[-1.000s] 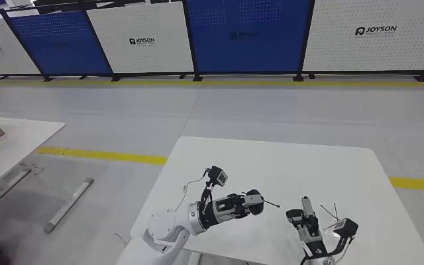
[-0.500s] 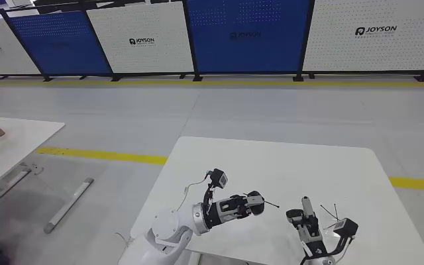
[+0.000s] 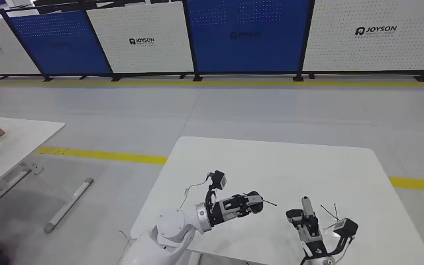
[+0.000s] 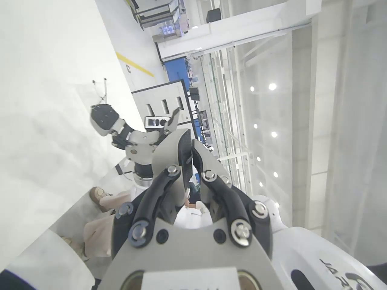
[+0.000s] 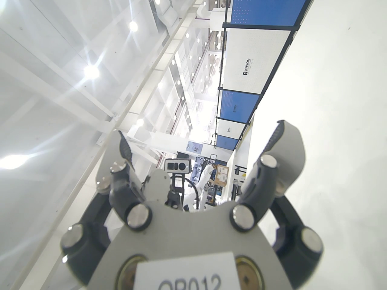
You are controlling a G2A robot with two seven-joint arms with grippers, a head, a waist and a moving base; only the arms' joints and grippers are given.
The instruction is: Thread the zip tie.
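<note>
Two grippers are held above the table (image 3: 278, 159)'s robot-side edge | zip tie (image 3: 268, 202) is pinched by the closed left gripper (image 3: 256, 201) above the table | right gripper (image 5: 201, 135) is spread wide, nothing held, printed label (image 5: 184, 270) on its base

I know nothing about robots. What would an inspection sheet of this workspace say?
Surface: white table.
Job's things: zip tie in the left gripper, tip sticking out; two spare ties on the table by the right gripper.
Clutter: nothing seen.
Grippers: left jaws shut on the zip tie; right jaws open, holding nothing.
Cables: thin cable at the left wrist camera.
Surroundings: blue and white panels, yellow floor line, second table.
</note>
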